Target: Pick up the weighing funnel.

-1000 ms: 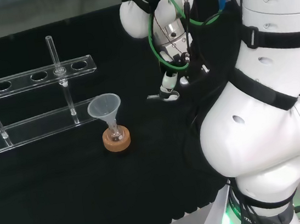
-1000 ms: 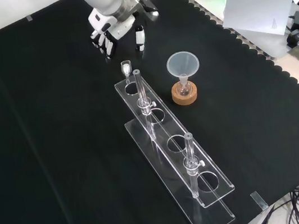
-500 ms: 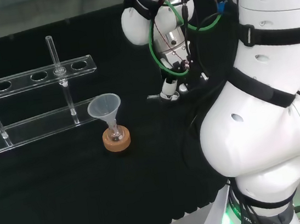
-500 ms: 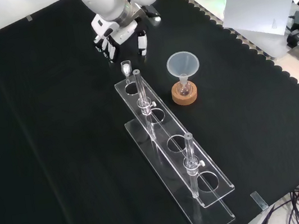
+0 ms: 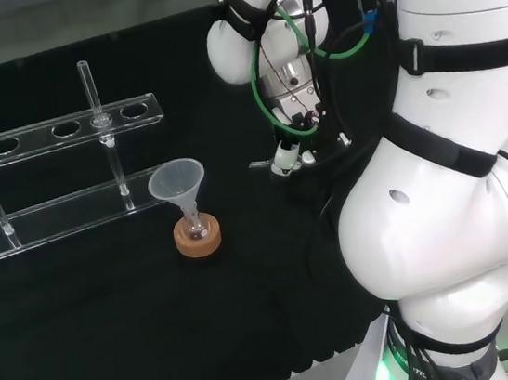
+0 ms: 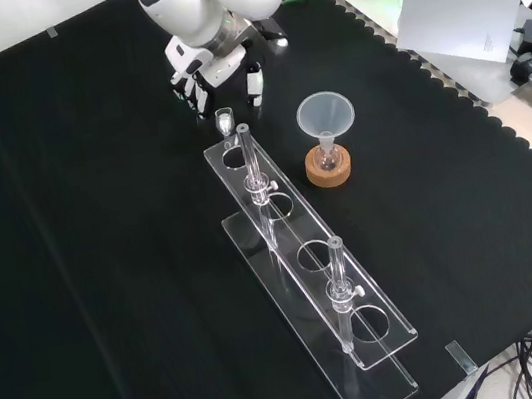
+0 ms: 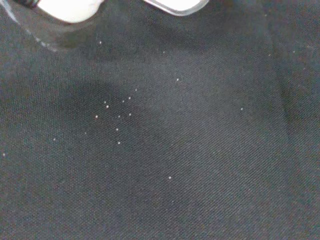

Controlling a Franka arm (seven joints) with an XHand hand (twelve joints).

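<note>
Now comes lower with the hand (image 6: 213, 58), fingers and thumb spread and empty, toward the weighing funnel (image 6: 224, 120) lying on the bench (image 6: 100, 236) by the rack (image 6: 305, 254), so probably about to grasp.

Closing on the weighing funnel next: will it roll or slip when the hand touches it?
Likely light: the weighing funnel is small and clear, so a nudge from the hand may shift it. Its rounded scoop could roll on the cloth. It looks smooth and glassy, so it may slip and is probably fragile. The rack stands close beside it.
</note>
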